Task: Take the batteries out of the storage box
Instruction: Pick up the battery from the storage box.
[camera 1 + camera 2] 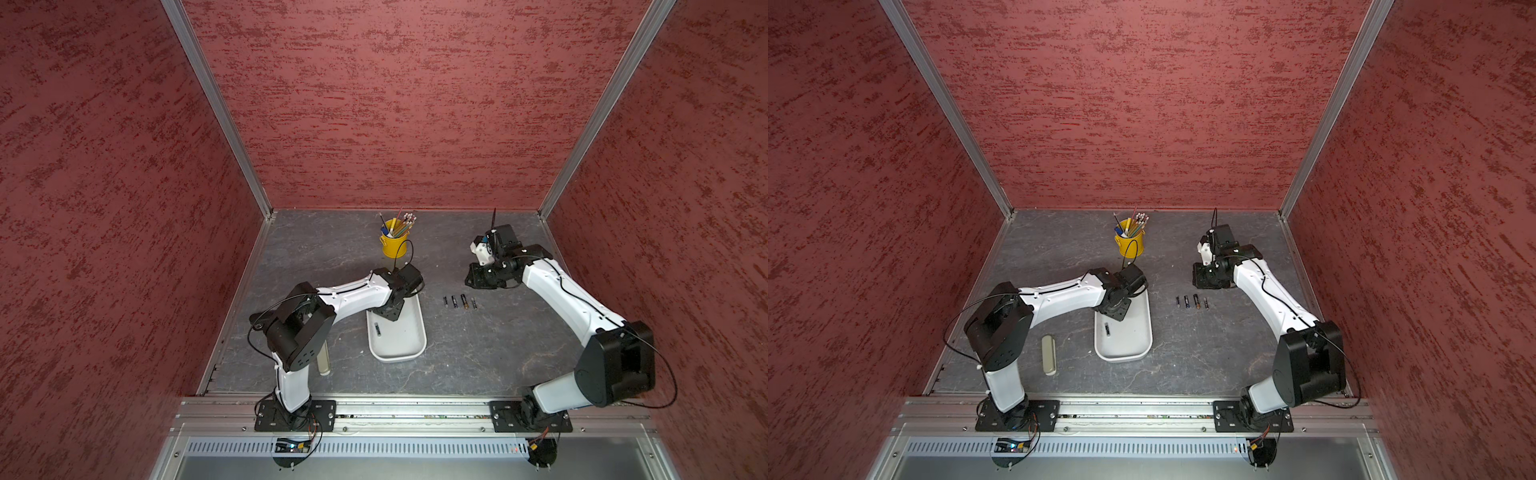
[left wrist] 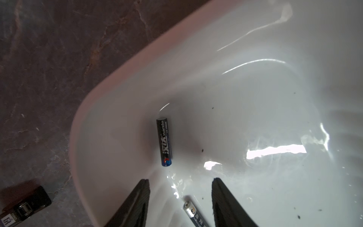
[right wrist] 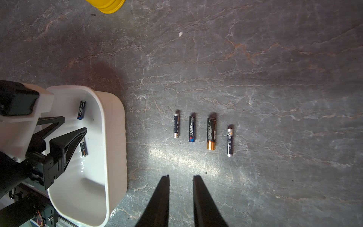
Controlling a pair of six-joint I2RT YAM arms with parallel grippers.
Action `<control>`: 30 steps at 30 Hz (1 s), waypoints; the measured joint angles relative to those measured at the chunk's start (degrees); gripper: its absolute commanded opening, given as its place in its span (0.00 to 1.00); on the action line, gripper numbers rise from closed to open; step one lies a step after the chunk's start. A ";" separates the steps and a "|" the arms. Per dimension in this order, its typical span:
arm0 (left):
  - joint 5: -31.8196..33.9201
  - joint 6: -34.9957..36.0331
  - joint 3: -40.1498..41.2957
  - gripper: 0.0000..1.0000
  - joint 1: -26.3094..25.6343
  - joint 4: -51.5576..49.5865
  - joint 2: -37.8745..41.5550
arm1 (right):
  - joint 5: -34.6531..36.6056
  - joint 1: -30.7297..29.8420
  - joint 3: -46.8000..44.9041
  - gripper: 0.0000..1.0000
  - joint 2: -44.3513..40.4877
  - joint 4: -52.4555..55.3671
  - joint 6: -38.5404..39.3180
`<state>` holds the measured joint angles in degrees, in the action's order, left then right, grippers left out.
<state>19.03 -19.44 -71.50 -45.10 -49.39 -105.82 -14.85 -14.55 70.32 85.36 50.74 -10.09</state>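
The white storage box (image 1: 399,343) sat on the desk (image 1: 478,353) at lower centre in both top views, with two batteries inside. One battery (image 2: 164,141) lay free. Another (image 2: 193,214) lay between the left fingers (image 2: 137,198), spread wide and not touching it. Four more batteries (image 1: 459,302) lay in a row right of the box. The right fingers (image 3: 162,198) hovered narrow and empty.

Enclosure, 3 sides: back wall (image 1: 415,104), left wall (image 1: 104,208), right wall (image 1: 685,208). All dull red w/ darker red streaked texture, matte.
Corner posts, qty 2: aluminium profile (image 1: 217,104) (image 1: 605,104), running down to the floor's back corners.
Floor (image 1: 478,365): dark grey stone-look slab, pale + rust veins. Glare patch (image 3: 176,157) visible in right wrist view.
Front edge: aluminium rail (image 1: 415,409) across full width; below it a slotted strip (image 1: 415,448), grey metal.
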 measured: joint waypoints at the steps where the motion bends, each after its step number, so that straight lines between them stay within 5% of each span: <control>1: -0.68 0.02 0.42 0.52 0.37 0.61 0.00 | 0.00 0.00 0.00 0.25 0.00 0.00 -0.02; 15: -7.43 2.38 1.46 0.52 3.41 6.45 -0.07 | 0.09 0.02 0.00 0.26 0.00 1.22 0.02; 25: 0.24 2.10 -1.16 0.61 1.90 2.56 -3.17 | 0.09 0.02 -0.20 0.26 0.00 1.38 0.02; 30: -3.85 1.88 -0.96 0.61 3.19 4.04 -3.28 | 0.11 0.02 -0.63 0.26 0.00 1.46 0.28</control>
<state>15.18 -17.56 -72.47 -41.91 -45.34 -109.10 -14.74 -14.52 69.69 85.36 52.21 -9.80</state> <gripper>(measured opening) 0.611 0.258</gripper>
